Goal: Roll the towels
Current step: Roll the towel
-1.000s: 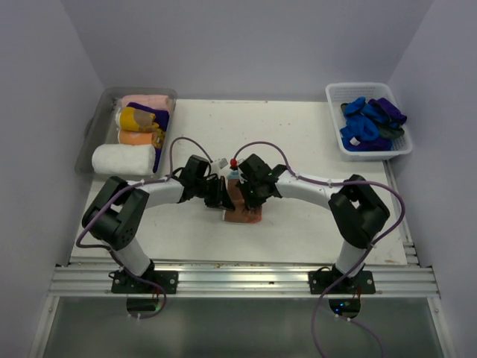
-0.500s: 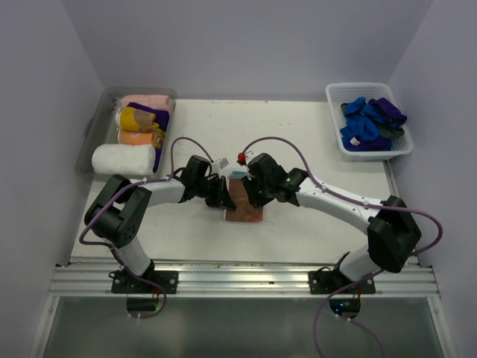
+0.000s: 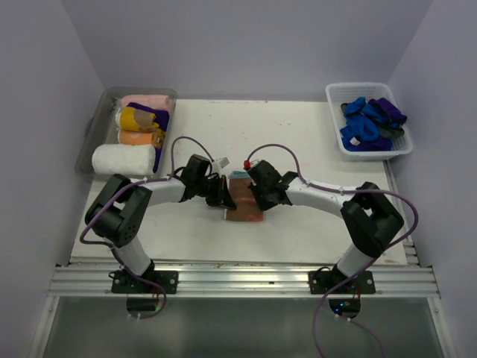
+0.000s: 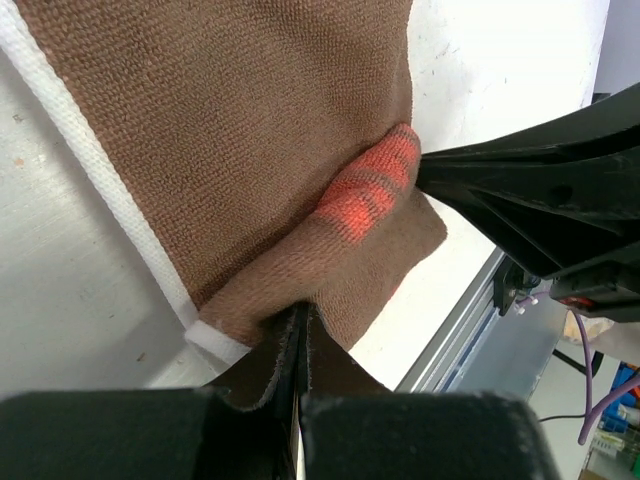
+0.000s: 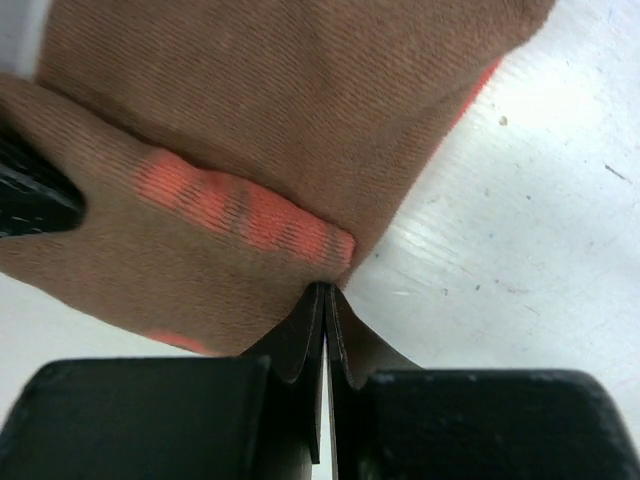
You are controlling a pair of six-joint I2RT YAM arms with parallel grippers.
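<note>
1. The flat white table (image 3: 320,156) carries everything.
2. A clear grey plastic tray (image 3: 91,138) at its far left holds rolled towels (image 3: 123,158): white, orange, mustard, purple and pink.
3. A white slotted plastic basket (image 3: 373,154) at the far right holds loose blue and purple towels (image 3: 365,123).
4. The small rust-brown cloth towel (image 3: 242,205) lies mid-table between the two arms, partly folded.
5. The left gripper (image 4: 300,315) is clamped narrow on the towel's edge.
6. The right gripper (image 5: 323,295), jaws pressed together, appears to pinch the opposite fold.
</note>
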